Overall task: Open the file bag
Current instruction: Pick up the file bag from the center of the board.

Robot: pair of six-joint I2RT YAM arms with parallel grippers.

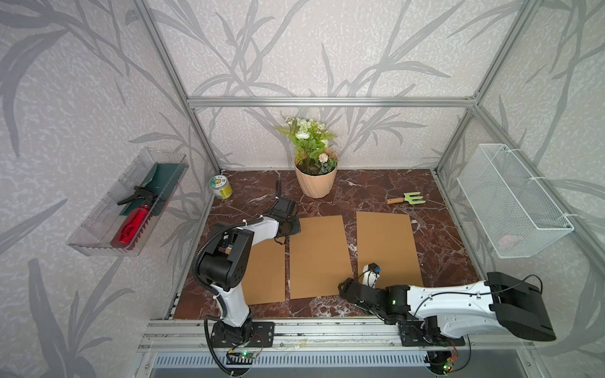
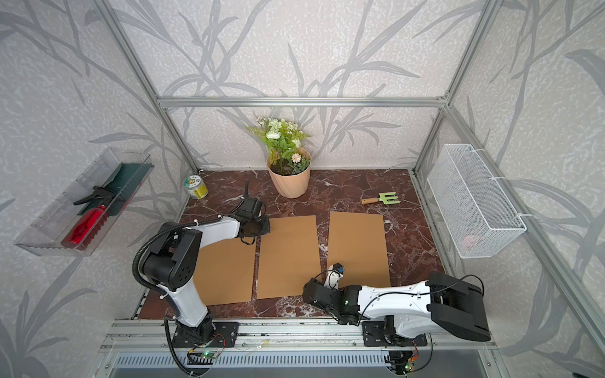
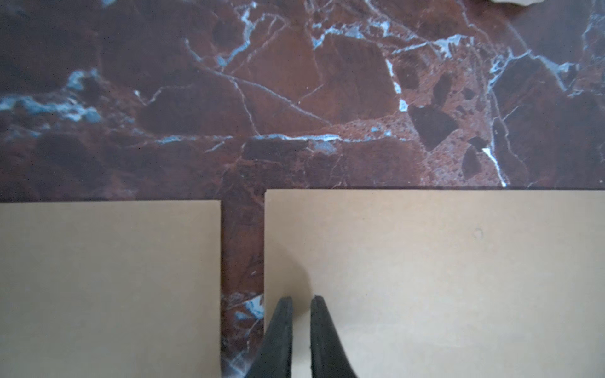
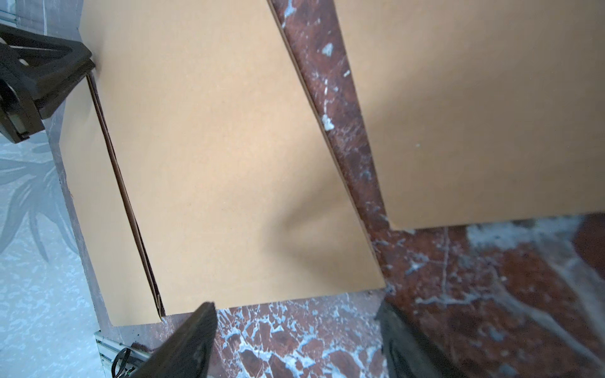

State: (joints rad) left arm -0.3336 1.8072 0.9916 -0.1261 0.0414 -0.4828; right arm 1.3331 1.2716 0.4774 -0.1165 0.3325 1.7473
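My fingers (image 3: pixel 278 337) are black. The three bags (image 1: pixel 319 258) are plain tan, on a dark red marble table (image 1: pixel 442 248) veined white. Near its far edge: a ribbed peach pot (image 1: pixel 316 183), a green fork (image 1: pixel 413 198) with a tan handle, a yellow tin (image 1: pixel 221 187).

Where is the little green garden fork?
In both top views the garden fork lies on the marble table, right of the flower pot, beyond the rightmost file bag.

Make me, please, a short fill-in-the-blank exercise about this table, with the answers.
1. ___ brown file bags lie flat on the marble table.
2. The garden fork has a ___ head.
3. The right claw stands ___.
4. The bottle in the wall tray is ___.
Missing words: three, green, open, red.
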